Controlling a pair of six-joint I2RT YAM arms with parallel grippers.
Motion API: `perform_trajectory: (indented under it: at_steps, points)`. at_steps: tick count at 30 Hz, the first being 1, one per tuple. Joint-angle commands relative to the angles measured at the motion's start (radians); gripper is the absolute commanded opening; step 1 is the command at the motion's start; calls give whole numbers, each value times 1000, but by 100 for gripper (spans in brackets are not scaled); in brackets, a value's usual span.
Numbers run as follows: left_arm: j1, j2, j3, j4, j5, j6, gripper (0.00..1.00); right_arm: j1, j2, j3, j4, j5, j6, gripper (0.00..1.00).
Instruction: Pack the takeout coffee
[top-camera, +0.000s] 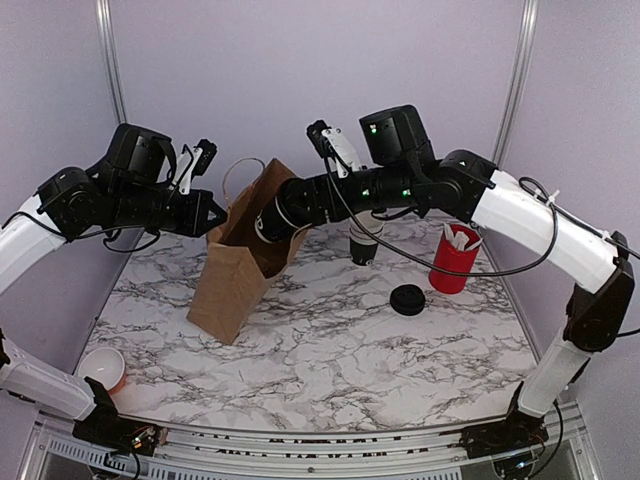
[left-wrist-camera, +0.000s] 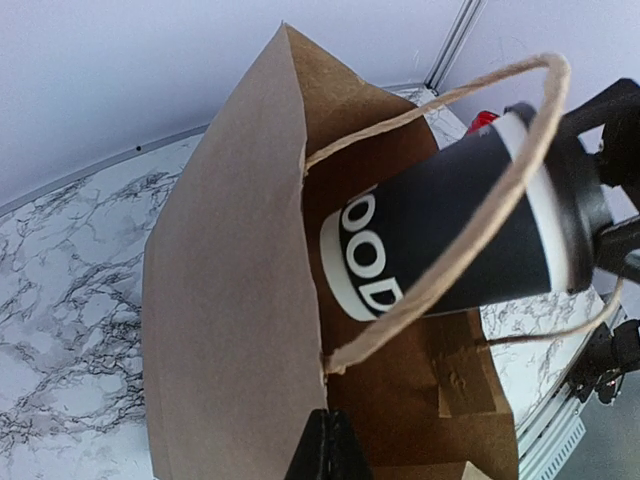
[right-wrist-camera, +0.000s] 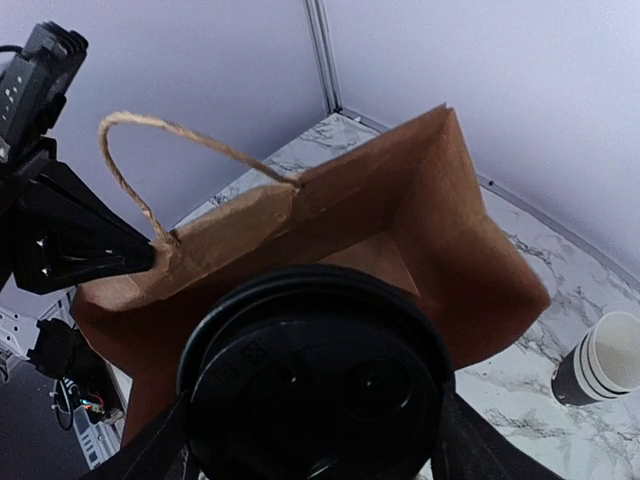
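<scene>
Table (top-camera: 330, 350) — bag (top-camera: 235, 265) left of centre, takeout coffee (left-wrist-camera: 420, 215) tilted partway into its mouth; cup stack (top-camera: 364, 243) right of bag; loose lid (top-camera: 407, 299) before the stack; cup holding sticks (top-camera: 455, 262) farther right; small cup (top-camera: 102, 368) at the near-left corner.

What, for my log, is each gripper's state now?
Left gripper: shut on the paper bag's edge.
Right gripper: part open around the takeout coffee.

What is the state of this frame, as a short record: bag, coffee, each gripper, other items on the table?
bag: brown paper bag, mouth open
left gripper: shut on the bag's rim near a handle
right gripper: part open around the takeout coffee
coffee: lid on, tilted, bottom end inside the bag's mouth
packed: not yet released
other items: stack of cups, loose lid, red cup
</scene>
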Motion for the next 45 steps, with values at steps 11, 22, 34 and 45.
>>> perform_trajectory:
  at_steps: [11, 22, 34, 45]
  points:
    - [-77, -12, -48, 207, 4, -109, 0, -4, -2, -32, -132, -60, 22, 74]
    - [-210, 12, -87, 328, -63, -214, 0, -4, 64, 14, -142, -62, 29, 73]
    - [-255, 19, -147, 407, 5, -185, 0, -76, 28, -26, -205, -76, 19, 73]
    - [-327, 84, -128, 473, -22, -147, 0, -101, 48, -6, -275, -105, 17, 72]
